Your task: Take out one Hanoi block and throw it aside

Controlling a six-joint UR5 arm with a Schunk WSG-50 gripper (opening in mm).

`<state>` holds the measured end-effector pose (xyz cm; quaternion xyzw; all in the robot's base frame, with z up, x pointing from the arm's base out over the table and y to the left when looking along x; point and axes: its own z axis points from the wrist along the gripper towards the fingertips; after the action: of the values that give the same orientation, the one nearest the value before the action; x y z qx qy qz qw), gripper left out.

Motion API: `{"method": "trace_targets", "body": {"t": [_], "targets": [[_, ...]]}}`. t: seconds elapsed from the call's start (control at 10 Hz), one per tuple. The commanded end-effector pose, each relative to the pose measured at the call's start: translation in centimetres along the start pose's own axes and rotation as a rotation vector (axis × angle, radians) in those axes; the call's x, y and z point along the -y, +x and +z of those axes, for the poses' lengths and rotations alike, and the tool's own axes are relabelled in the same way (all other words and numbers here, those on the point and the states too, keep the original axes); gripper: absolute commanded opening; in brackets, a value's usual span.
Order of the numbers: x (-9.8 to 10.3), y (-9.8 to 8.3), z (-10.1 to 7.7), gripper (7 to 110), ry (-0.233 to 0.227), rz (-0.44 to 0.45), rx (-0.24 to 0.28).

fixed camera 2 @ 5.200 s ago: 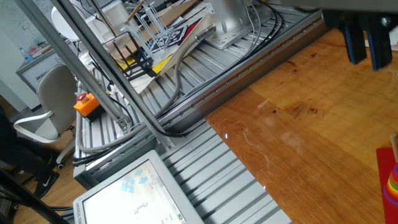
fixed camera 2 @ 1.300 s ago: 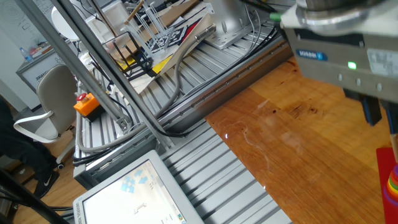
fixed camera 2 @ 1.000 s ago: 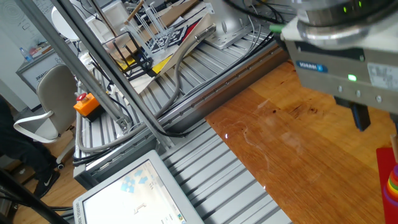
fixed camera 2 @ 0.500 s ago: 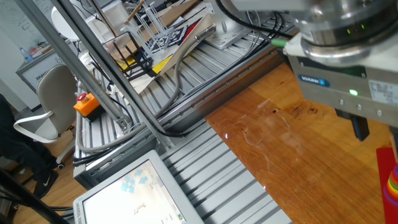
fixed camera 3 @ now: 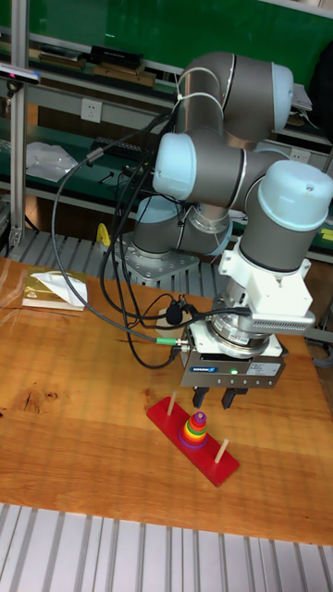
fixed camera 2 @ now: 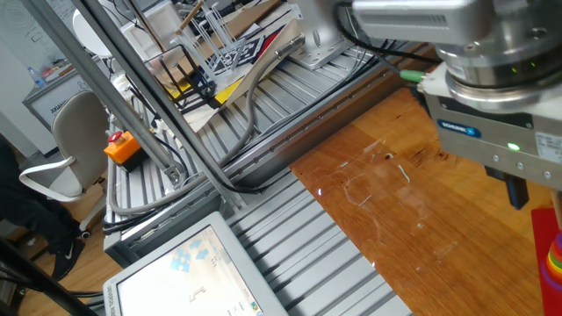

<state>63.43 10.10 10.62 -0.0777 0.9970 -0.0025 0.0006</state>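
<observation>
A rainbow ring stack (fixed camera 3: 194, 429) sits on the middle peg of a red base (fixed camera 3: 211, 462), with bare wooden pegs (fixed camera 3: 171, 404) at either end. Its tiny topmost piece (fixed camera 3: 196, 417) may be the Hanoi block; it is purple. My gripper (fixed camera 3: 213, 400) hovers just above the stack, open, nothing between its dark fingers. Its left finger is nearly over the stack's top. In the fixed view one finger (fixed camera 2: 518, 190) hangs below the gripper body, and the stack (fixed camera 2: 553, 260) shows only at the right edge.
A gold packet with white paper (fixed camera 3: 51, 289) lies at the table's left. Black cables (fixed camera 3: 129, 314) trail from the arm across the wooden table (fixed camera 2: 413, 228). A ribbed metal deck, a monitor (fixed camera 2: 189, 272) and an orange button box (fixed camera 2: 123, 147) lie beyond the table's edge.
The gripper has moved right and downward in the fixed view, toward the ring stack. The stack and base have not moved.
</observation>
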Motion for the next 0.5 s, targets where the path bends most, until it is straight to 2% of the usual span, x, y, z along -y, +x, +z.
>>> {"method": "trace_targets", "body": {"t": [0.0,0.4], "targets": [[-0.17,0.85,0.87,44,-0.013,0.006,0.02],[-0.41,1.03,1.69,44,-0.019,0.008,0.035]]}}
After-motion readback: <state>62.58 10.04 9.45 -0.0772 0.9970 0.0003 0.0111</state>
